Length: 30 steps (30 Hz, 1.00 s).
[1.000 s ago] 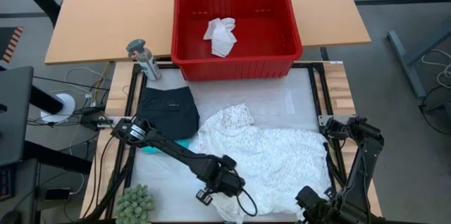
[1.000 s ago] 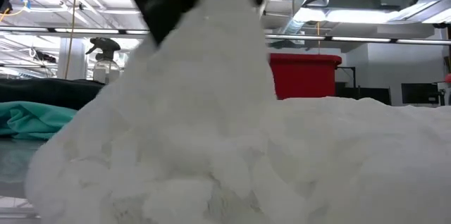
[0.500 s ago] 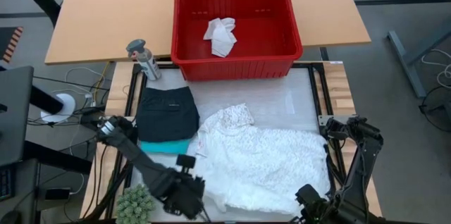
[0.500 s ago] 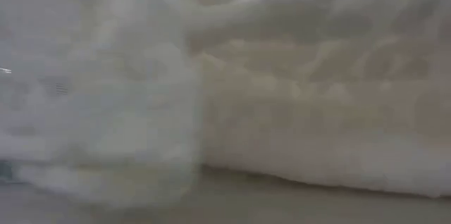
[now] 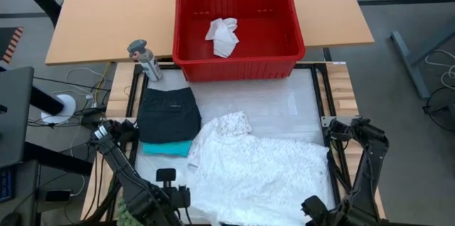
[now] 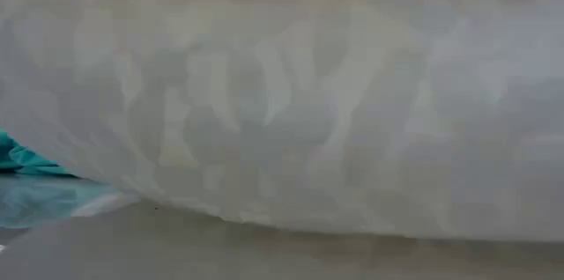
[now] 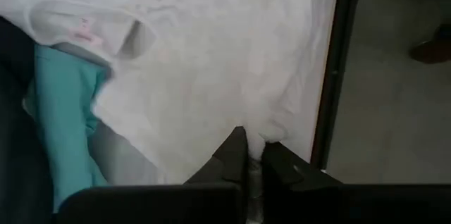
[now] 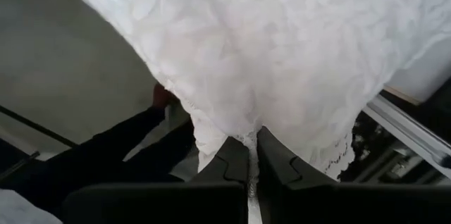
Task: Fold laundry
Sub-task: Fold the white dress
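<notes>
The white garment (image 5: 259, 169) lies spread over the near half of the mat, its collar end just beside the black shorts (image 5: 168, 113) and the teal cloth (image 5: 168, 148) under them. The left gripper (image 7: 252, 155) sits at the near left corner, fingers clamped on the garment's hem. The right gripper (image 8: 252, 155) is at the near right corner, pinched shut on the same garment's edge. Another white cloth (image 5: 223, 35) lies in the red basket (image 5: 298, 48).

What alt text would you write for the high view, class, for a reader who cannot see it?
Both grippers, left and right, pinch the near edge of a white lace garment spread on the table. Behind it lie black shorts and a red basket.
</notes>
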### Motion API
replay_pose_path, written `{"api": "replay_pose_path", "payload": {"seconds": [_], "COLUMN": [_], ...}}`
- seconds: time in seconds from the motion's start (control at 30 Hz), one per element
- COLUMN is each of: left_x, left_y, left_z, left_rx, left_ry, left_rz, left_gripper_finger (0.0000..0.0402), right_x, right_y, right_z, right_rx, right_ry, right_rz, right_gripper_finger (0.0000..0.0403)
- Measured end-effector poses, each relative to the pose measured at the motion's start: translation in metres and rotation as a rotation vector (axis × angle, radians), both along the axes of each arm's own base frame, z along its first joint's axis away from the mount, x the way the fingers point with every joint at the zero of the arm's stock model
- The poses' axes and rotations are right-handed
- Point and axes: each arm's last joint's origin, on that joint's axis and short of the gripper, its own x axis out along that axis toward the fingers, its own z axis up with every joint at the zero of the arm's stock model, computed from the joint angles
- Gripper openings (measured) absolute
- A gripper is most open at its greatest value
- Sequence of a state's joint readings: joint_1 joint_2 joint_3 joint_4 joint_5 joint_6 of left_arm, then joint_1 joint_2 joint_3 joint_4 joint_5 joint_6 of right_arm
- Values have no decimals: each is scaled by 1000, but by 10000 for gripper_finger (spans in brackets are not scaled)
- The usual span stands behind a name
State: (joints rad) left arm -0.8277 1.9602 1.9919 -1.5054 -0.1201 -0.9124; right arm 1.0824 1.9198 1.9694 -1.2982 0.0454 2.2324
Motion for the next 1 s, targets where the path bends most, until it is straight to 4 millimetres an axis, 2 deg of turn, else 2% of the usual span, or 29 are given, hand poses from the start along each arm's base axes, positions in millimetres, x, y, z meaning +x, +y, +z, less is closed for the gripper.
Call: {"api": "replay_pose_path", "payload": {"seconds": [0.13,0.3,0.43,0.6,0.8,0.9,1.0], "left_x": [6,20,27,44,74,89,99], "left_y": [15,59,97,134,165,181,197], "left_z": [8,41,66,85,83,67,48], "left_rx": [96,235,389,483,447,370,377], "left_ry": [-67,-252,-407,-512,-508,-497,-441], "left_rz": [-72,-62,-17,-15,-108,-127,-162], "left_gripper_finger": [0,0,0,0,0,0,0], "right_x": [6,8,17,35,45,43,42], "right_y": [-9,-33,-46,-61,-72,-72,-72], "right_z": [-1,10,16,8,-12,-20,-24], "right_rx": [-47,-165,-153,-187,-248,-257,-262], "right_ry": [21,120,119,134,192,240,259], "right_rz": [-27,-71,-96,-147,-197,-207,-206], "right_gripper_finger": [31,31,31,31,31,31,31]}}
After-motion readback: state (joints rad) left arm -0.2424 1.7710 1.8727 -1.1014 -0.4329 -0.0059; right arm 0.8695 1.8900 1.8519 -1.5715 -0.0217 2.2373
